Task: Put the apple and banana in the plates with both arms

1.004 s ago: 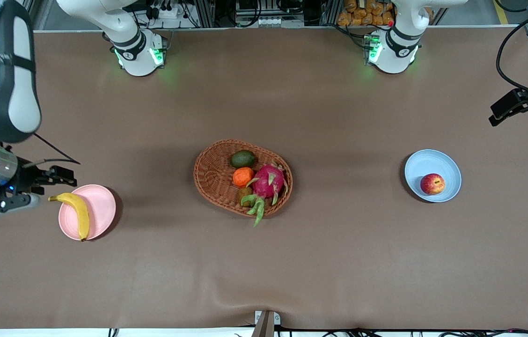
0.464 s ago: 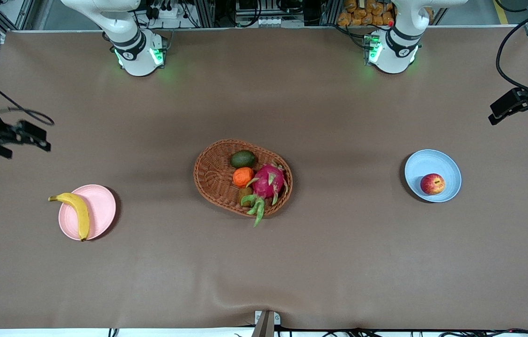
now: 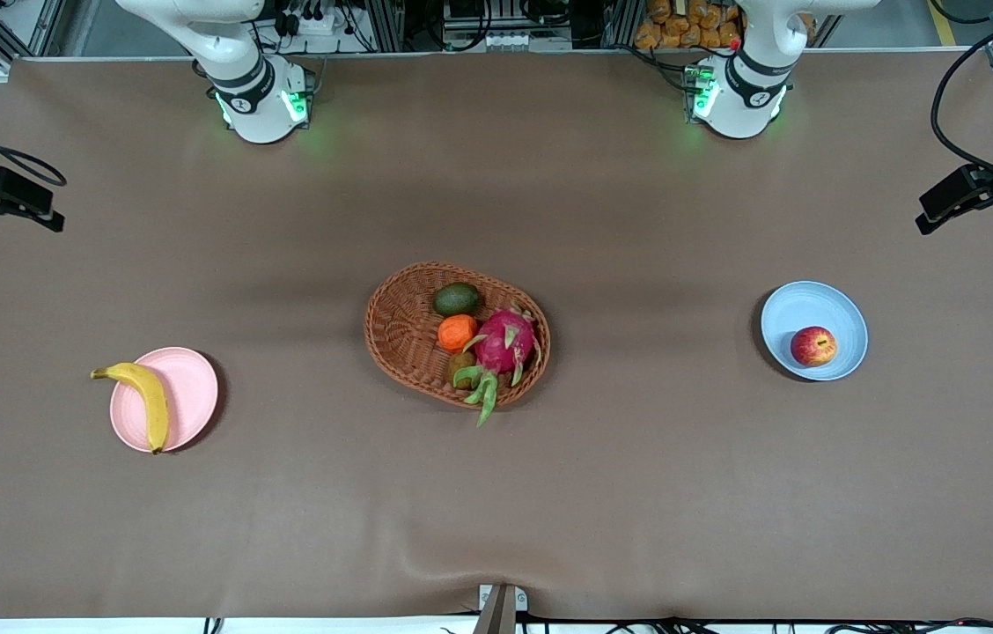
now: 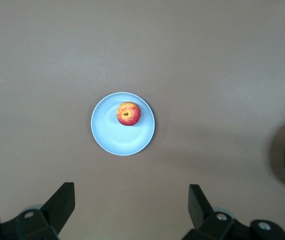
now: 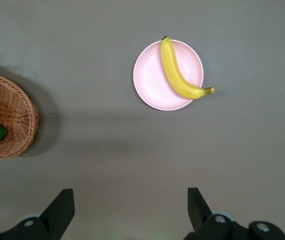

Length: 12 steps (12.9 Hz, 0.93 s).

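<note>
Both drops look done: apple (image 3: 813, 346) sits in the blue plate (image 3: 813, 304), banana (image 3: 143, 401) lies across the pink plate (image 3: 193, 396), stem overhanging. Left tool (image 3: 959, 201) and right tool (image 3: 8, 204) are released, empty, raised over opposite counter edges so you have clearance.

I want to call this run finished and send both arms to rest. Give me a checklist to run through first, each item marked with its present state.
1. Apple lies in the blue plate: ok.
2. Banana rests on the pink plate: ok, though both tips overhang the rim.
3. Left hand open and empty: ok.
4. Right hand open and empty: ok.
5. Both hands raised, away from the plates: ok.
6. Basket holds its other fruit, upright: ok.
</note>
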Each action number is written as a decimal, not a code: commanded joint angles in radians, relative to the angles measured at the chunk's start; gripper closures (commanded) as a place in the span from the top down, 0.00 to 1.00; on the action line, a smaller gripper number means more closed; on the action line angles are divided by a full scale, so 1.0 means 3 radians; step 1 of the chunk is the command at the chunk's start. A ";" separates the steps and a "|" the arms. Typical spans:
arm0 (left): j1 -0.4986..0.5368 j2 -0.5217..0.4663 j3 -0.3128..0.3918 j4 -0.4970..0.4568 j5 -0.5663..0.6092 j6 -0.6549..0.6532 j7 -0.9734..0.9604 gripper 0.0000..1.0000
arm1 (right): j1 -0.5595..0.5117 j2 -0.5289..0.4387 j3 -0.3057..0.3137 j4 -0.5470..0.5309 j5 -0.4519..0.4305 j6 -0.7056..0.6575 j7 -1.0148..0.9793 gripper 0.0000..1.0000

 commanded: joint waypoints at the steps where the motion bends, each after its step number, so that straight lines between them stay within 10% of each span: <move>1: 0.0043 0.0001 0.0025 0.0038 -0.0116 -0.0054 0.0055 1.00 | -0.0030 0.0010 0.0063 0.0151 -0.0135 -0.0164 0.0095 1.00; 12: 0.0002 -0.0004 -0.0021 0.0074 -0.0142 -0.0355 0.0029 1.00 | -0.0014 0.0097 0.0068 0.0227 -0.0120 -0.0144 0.0167 1.00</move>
